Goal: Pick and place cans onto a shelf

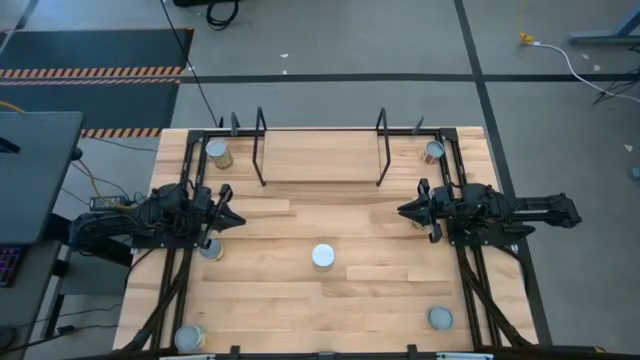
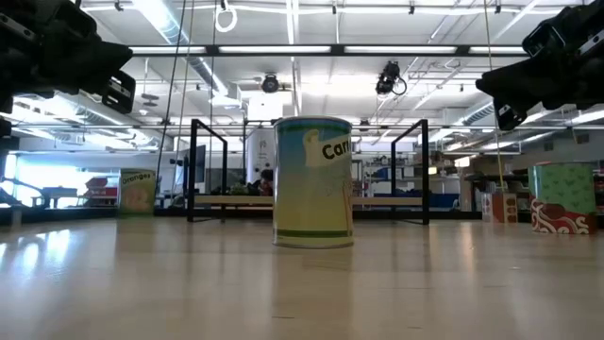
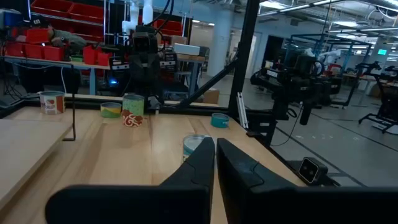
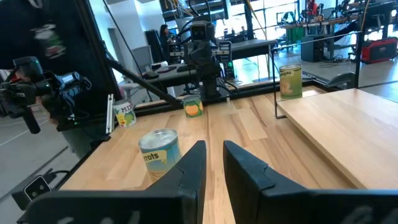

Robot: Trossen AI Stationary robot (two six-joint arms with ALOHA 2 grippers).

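The shelf, a light board between black end frames, stands at the table's far middle. A can with a yellowish label stands upright on the table's centre, and it also shows in the low view. Other cans stand at the far left, far right, near left and near right, and one beside my left arm. My left gripper hovers shut at mid-left. My right gripper hovers slightly open at mid-right. Both point at the table's middle and hold nothing.
Black rails run along the table's left and right sides under the arms. The shelf board lies beside my right gripper toward the far edge. Bare tabletop lies between the two grippers and the centre can.
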